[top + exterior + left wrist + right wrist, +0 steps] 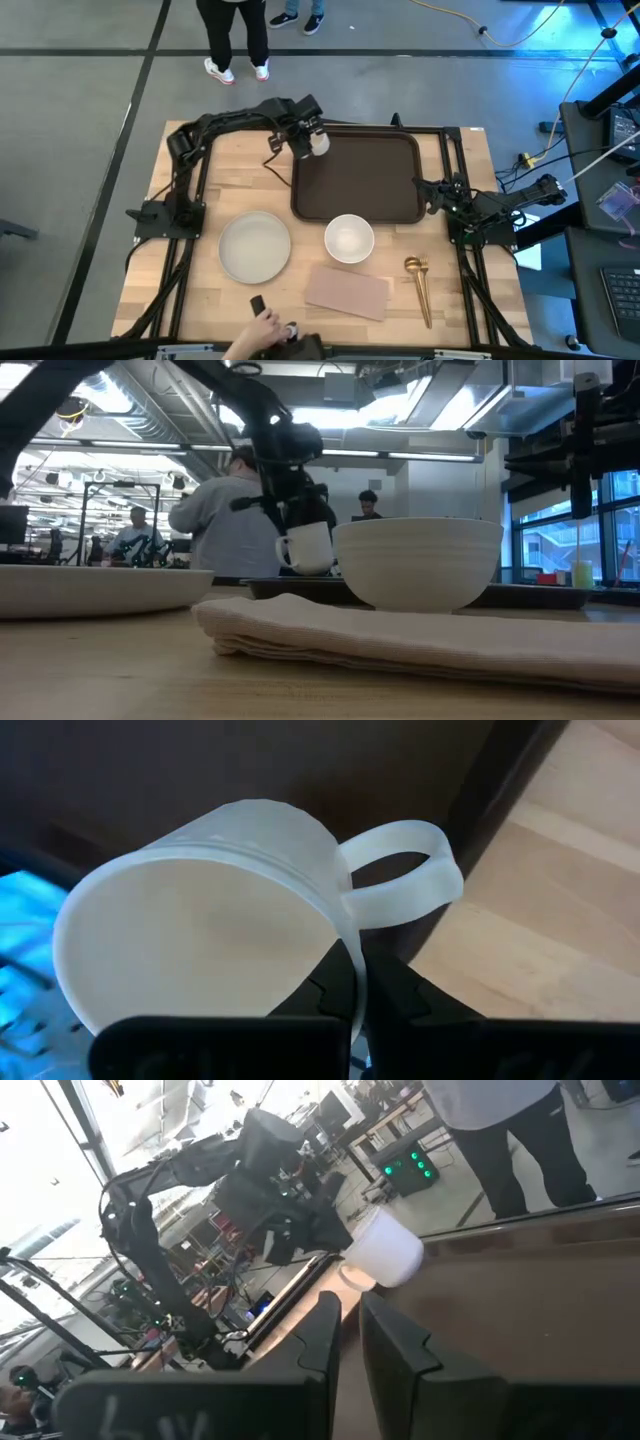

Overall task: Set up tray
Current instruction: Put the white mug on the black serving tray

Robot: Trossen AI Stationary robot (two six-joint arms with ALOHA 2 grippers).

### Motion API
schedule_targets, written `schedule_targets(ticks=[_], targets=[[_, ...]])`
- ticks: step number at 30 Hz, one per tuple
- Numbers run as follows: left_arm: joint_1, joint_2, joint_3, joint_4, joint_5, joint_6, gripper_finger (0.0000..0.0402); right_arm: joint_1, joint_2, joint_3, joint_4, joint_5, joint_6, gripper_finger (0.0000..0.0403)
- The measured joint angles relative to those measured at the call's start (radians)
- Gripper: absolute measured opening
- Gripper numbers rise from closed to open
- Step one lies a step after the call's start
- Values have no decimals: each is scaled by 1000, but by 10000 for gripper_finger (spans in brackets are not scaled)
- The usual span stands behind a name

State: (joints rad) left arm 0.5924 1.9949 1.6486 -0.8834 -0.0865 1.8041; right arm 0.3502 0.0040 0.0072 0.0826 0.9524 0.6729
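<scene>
My left gripper (312,141) is shut on a white mug (319,145), held over the far left corner of the dark brown tray (355,175). In the low view the mug (305,546) hangs above the tray (530,596). The tray lies flat on the table. My right gripper (428,188) waits at the tray's right rim with its fingers (385,1342) nearly together, touching nothing. A white bowl (349,238) stands on the table just before the tray's near rim. My left gripper pinches the mug's wall at the rim (352,955), next to the handle (405,870), one finger inside the mug and one outside. The mug is lifted clear of the tray and tilted, with its open mouth turned toward the wrist.
A white plate (255,247), a pinkish-tan napkin (347,292) and a gold spoon (420,285) lie on the near half of the table. A person's hand (262,328) reaches in at the near edge. Another person stands beyond the far edge (238,40).
</scene>
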Motion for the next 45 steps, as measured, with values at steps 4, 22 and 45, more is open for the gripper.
schedule_targets(ticks=[4, 22, 45], targets=[[13, 52, 47, -42, -2, 31, 2, 0, 0, 0, 0, 0, 5, 45], [11, 84, 50, -67, -21, 42, 31, 0, 0, 0, 1, -3, 7, 45], [-2, 84, 83, -59, -93, 14, 111, 0, 0, 0, 1, -3, 7, 45]])
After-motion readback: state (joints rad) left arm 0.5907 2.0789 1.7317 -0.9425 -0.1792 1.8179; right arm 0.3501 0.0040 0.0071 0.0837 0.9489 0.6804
